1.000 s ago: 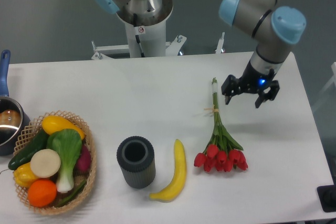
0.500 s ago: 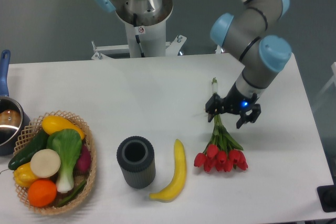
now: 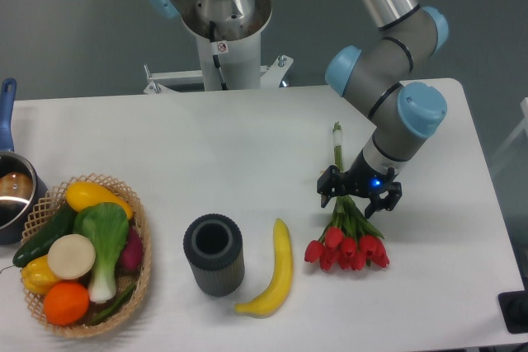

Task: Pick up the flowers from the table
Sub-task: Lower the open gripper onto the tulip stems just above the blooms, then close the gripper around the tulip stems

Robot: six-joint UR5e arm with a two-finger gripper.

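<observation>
The pincer hangs over the flowers with its fingers spread to either side of the green stems, just above where the leaves fan out. Whether the fingers touch the stems cannot be told. The flowers lie flat on the white surface: the red heads are just below the pincer, and the thin stem ends reach up past it. A banana lies to the lower left, with a dark cylinder beyond it.
</observation>
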